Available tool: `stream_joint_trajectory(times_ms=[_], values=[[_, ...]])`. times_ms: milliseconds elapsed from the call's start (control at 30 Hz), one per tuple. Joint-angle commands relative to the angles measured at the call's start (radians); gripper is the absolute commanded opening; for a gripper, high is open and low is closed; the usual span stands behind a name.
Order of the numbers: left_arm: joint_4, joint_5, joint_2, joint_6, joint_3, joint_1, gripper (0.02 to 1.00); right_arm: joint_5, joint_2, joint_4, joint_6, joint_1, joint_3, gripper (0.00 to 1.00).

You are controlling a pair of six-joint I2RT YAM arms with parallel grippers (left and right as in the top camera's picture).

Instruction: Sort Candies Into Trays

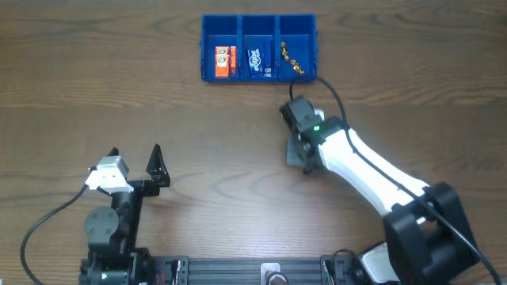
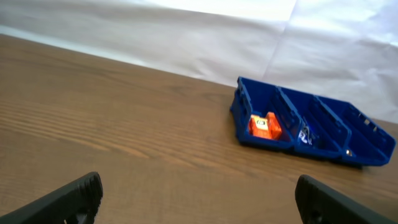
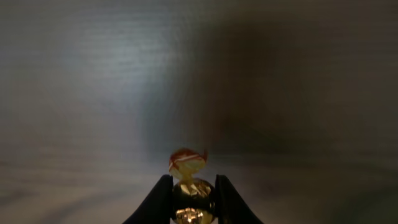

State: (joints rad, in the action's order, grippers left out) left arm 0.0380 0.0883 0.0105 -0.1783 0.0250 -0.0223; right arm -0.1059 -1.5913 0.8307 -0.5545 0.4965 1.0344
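right pincer clamped on a gold-wrapped candy over the desk; left pincer wide apart, facing the blue tray with an orange candy.

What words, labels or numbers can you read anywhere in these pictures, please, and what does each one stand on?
No text can be read.
On the orange candies in the blue tray: dark marks, too small to read.
On the blue candy in the middle compartment: pale marks, too blurred to read.
On the gold candy in the right gripper: no print to see.
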Motion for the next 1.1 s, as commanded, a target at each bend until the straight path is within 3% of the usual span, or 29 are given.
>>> stream_joint_trajectory(times_ms=[33,200,467,533,600,667,700,833,933,1033,1100], values=[[0.032,0.016,-0.006,0.014,-0.02,0.002,0.998,-0.172,-0.062,0.016,0.129,-0.089,0.489,0.152],[0.032,0.016,-0.006,0.014,-0.02,0.002,0.998,-0.185,-0.352,-0.104,0.216,-0.166,0.806,0.152],[0.032,0.016,-0.006,0.014,-0.02,0.002,0.998,-0.139,-0.523,-0.222,0.211,-0.199,0.824,0.189],[0.032,0.016,-0.006,0.014,-0.02,0.002,0.998,-0.136,-0.523,-0.224,0.211,-0.199,0.824,0.253],[0.032,0.016,-0.006,0.014,-0.02,0.002,0.998,-0.121,-0.523,-0.224,0.212,-0.199,0.824,0.485],[0.032,0.016,-0.006,0.014,-0.02,0.002,0.996,-0.091,-0.521,-0.212,0.211,-0.199,0.824,0.612],[0.032,0.016,-0.006,0.014,-0.02,0.002,0.998,-0.092,-0.514,-0.201,0.207,-0.2,0.824,0.623],[0.032,0.016,-0.006,0.014,-0.02,0.002,0.998,-0.133,-0.368,-0.138,0.236,-0.195,0.814,0.649],[0.032,0.016,-0.006,0.014,-0.02,0.002,0.998,-0.133,-0.114,-0.135,0.273,-0.232,0.692,0.649],[0.032,0.016,-0.006,0.014,-0.02,0.002,0.998,-0.144,0.214,-0.248,0.311,-0.306,0.388,0.649],[0.032,0.016,-0.006,0.014,-0.02,0.002,0.996,-0.144,0.425,-0.33,0.345,-0.331,0.154,0.757]])
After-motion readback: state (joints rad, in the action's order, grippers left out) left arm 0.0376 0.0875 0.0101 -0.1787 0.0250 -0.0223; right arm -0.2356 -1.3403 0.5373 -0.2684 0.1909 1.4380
